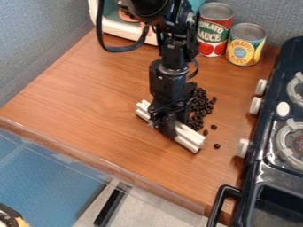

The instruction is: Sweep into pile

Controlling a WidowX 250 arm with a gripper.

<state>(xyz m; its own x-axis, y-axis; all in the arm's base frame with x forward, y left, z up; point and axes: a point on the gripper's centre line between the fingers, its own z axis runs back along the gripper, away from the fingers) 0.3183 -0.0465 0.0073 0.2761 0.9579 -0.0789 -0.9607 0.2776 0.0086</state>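
Observation:
The gripper [165, 125] hangs over the middle of the wooden counter, shut on a white ribbed bar [188, 136] that lies slantwise, from upper left to lower right, low at the counter surface. Dark beans [201, 106] are heaped just right of the gripper and behind the bar, partly hidden by the arm. A few loose beans [213, 127] lie apart on the right side, one of them near the bar's right end.
Two cans, one red [214, 31] and one yellow [245, 45], stand at the back. A black toy stove [266, 155] with white knobs borders the right side. A white and teal object [121, 26] sits behind the arm. The counter's front edge [100, 162] runs across the lower left.

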